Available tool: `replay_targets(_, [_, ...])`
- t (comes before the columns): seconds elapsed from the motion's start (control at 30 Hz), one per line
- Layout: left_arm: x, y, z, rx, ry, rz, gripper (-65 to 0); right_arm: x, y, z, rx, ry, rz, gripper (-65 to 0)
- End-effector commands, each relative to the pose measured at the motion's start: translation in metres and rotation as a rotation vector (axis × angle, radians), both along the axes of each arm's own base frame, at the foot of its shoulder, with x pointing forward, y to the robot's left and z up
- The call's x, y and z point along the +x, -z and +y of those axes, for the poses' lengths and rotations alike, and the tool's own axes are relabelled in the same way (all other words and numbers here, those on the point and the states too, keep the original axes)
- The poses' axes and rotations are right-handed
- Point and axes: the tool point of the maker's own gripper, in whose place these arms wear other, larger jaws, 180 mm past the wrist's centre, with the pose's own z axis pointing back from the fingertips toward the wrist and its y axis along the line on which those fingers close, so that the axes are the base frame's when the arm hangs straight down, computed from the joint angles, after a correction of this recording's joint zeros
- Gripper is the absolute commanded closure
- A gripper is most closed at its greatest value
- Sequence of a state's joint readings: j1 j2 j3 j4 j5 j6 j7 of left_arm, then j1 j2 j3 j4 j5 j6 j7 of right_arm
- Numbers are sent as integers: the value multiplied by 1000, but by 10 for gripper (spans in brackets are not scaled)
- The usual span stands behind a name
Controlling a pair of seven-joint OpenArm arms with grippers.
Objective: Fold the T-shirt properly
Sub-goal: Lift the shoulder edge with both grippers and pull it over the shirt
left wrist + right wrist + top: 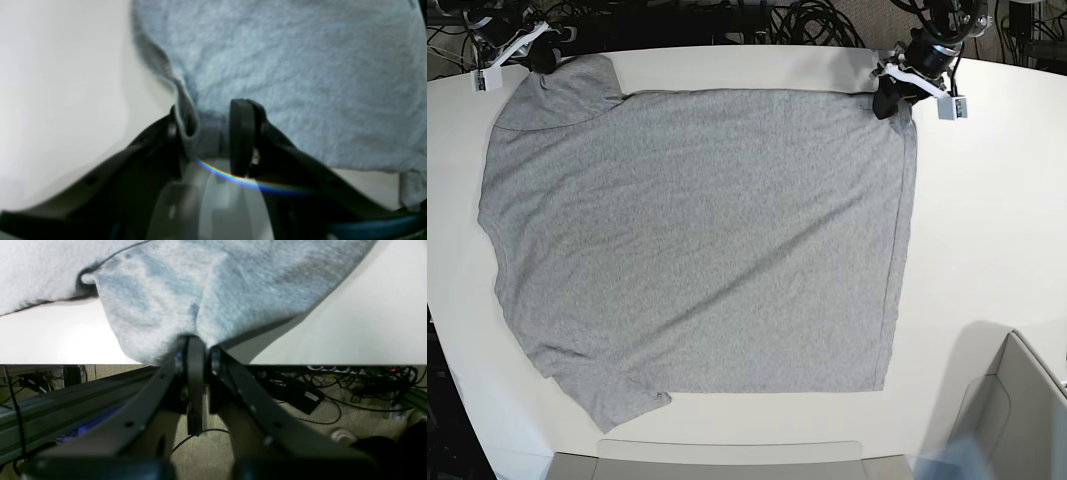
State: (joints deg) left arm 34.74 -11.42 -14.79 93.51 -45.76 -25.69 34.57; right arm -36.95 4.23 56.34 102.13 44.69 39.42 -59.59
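T-shirt (pixel 283 66) fabric, pale heather-grey and blurred, fills the upper right of the left wrist view, lying on the white desk (pixel 60 83). The left gripper (pixel 208 130) has its two black fingers (pixel 241 133) apart at a middling width, with a rolled edge of the cloth running down between them against the left one; whether they pinch it firmly I cannot tell.

From the right wrist view, the right gripper (pixel 199 351) has its fingers (pixel 195 353) pressed nearly together on a gathered bunch of the T-shirt (pixel 206 283), which fans upward from the grip over the desk (pixel 350 323). The grip sits right at the desk's edge. Below that edge show a metal frame rail (pixel 66 403), tangled cables (pixel 350 383) and a carpeted floor (pixel 206 453).

The base view shows the T-shirt (pixel 697 240) spread flat and plain side up across most of the desk (pixel 987 230), one sleeve at the upper left corner and another at the lower left. The right gripper (pixel 545 58) is at the upper left corner of the cloth, the left gripper (pixel 889 100) at its upper right corner. A grey box (pixel 1017 400) stands at the lower right, apart from the shirt.
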Motion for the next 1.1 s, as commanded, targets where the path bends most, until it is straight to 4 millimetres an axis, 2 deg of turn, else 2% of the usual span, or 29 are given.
replay_targets(0.0, [-10,11,1,17,15,66,-207,4,-8,-2,-14,-16,-30,0])
replay_targets(0.1, [-10,14,3,16,4,72,-180,5,-8,-2,-15,-14,-31,0])
replay_targets(0.17, [-8,13,5,19,-2,63,-122,5,-9,-2,-15,-13,-36,0])
replay_targets(0.27, [-8,13,6,21,-1,64,0,8,-12,-8,-34,-26,-39,0])
replay_targets(0.4, [-10,13,5,21,2,70,0,8,-14,-13,-48,-22,-41,0])
replay_targets(0.47, [-11,13,6,22,1,70,0,4,-20,-27,-77,15,-47,0])
replay_targets(0.57, [-28,14,19,42,-28,101,0,2,-26,-43,-109,56,-59,0])
replay_targets(0.67, [-35,4,32,75,-48,93,0,-1,-33,-54,-164,56,-48,0])
replay_targets(0.83, [-40,-23,49,142,-54,56,0,0,-44,-48,-214,14,-52,0])
replay_targets(1.07, [-36,-37,46,160,-31,26,0,11,-59,-35,-245,-15,-101,0])
